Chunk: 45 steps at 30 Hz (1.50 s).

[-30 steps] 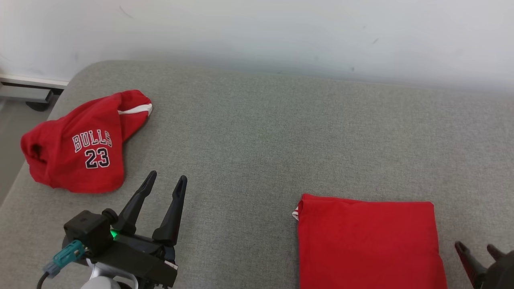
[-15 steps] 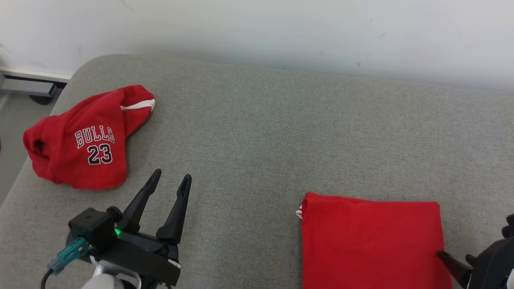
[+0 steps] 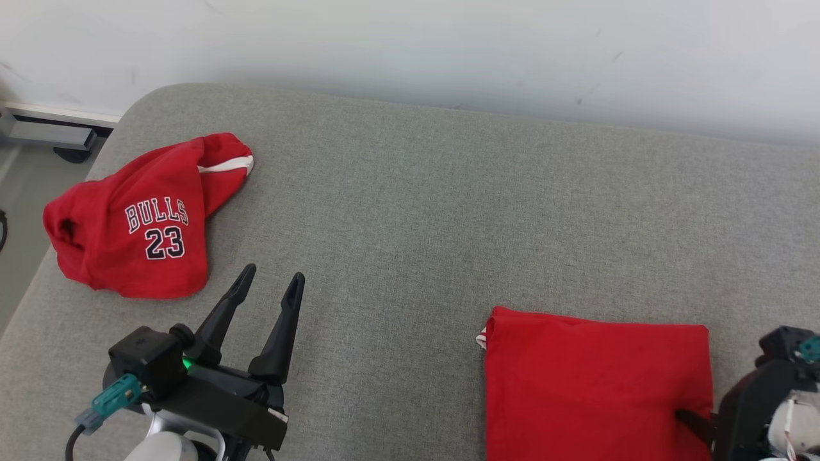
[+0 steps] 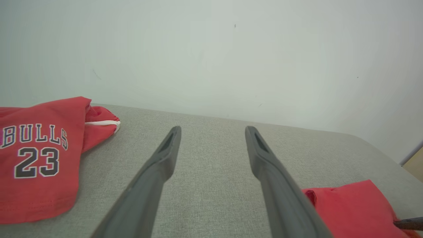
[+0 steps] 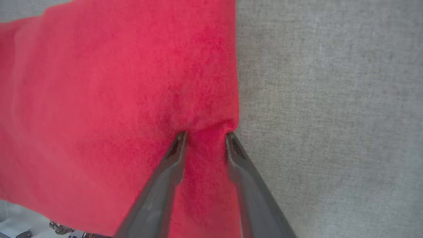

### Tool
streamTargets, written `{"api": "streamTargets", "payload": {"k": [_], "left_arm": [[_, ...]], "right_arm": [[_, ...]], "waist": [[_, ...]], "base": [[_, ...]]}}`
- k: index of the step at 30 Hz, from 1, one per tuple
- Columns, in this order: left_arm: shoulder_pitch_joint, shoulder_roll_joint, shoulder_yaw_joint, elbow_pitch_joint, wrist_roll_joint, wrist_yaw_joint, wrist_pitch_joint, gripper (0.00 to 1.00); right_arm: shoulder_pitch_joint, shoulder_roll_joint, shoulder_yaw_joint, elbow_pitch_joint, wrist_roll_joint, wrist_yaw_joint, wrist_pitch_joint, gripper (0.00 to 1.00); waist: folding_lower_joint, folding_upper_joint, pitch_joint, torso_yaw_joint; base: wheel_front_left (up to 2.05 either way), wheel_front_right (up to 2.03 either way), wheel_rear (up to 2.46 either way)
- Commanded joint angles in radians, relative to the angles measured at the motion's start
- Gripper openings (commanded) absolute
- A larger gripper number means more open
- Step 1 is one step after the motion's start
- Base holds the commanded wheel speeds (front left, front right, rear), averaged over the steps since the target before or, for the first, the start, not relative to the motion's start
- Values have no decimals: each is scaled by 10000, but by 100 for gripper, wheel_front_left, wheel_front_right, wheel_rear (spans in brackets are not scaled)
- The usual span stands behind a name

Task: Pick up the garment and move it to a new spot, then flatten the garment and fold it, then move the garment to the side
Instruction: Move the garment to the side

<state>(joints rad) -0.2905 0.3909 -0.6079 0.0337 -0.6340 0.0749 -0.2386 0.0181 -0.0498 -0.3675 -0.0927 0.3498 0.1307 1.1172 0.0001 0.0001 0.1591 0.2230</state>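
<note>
A red garment (image 3: 596, 384), folded into a flat rectangle, lies at the near right of the grey cushion (image 3: 448, 211). My right gripper (image 3: 695, 422) reaches in from the right onto its right edge. In the right wrist view the right gripper (image 5: 206, 134) stands partly closed. Its fingertips press into the garment (image 5: 115, 99) at the edge, and a small ridge of cloth is puckered between them. My left gripper (image 3: 273, 274) hovers open and empty at the near left. The left wrist view has the left gripper (image 4: 213, 129) over bare cushion, with the garment (image 4: 350, 208) at the lower right.
A second red garment, a crumpled jersey (image 3: 141, 224) printed BULLS 23, sits at the far left near the cushion's rounded corner; it also appears as the jersey (image 4: 36, 155). A white wall (image 3: 410, 45) backs the cushion. Floor (image 3: 16, 211) and a metal rail (image 3: 45, 134) lie beyond the left edge.
My right gripper has moved in from the right onto the folded garment's right edge and its jaws have narrowed. The head camera shifted slightly. The left gripper stays put.
</note>
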Motion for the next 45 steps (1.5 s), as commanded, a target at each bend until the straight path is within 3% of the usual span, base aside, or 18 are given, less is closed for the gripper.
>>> {"api": "streamTargets", "payload": {"k": [1, 9, 19, 24, 35, 45], "left_arm": [[-114, 46, 68, 34, 111, 50, -46, 100], [-350, 92, 183, 141, 247, 291, -23, 100], [-521, -37, 153, 197, 281, 403, -56, 100], [-576, 1, 91, 121, 265, 334, -39, 100], [-739, 161, 56, -145, 293, 325, 75, 100], [-808, 361, 56, -358, 297, 362, 163, 100]], "right_arm": [[-193, -19, 176, 26, -77, -1, -88, 0], [-971, -22, 887, 22, -824, -1, -334, 0], [-2062, -206, 595, 245, -1915, -2, -839, 0], [-2462, -924, 9, 672, -1883, -4, -1317, 0], [-2995, -3270, -1436, 2019, -1161, -9, -3358, 0], [-2350, -4517, -2508, 2688, -1097, -9, -4418, 0]], "waist": [[-1, -1, -14, 0], [-1, -1, -10, -31], [-1, -1, 109, 16], [-1, -1, 284, 46], [-1, -1, 756, -31], [-1, -1, 884, -58]], "base": [[0, 0, 0], [0, 0, 0], [0, 0, 0], [0, 0, 0], [0, 0, 0], [0, 0, 0]]}}
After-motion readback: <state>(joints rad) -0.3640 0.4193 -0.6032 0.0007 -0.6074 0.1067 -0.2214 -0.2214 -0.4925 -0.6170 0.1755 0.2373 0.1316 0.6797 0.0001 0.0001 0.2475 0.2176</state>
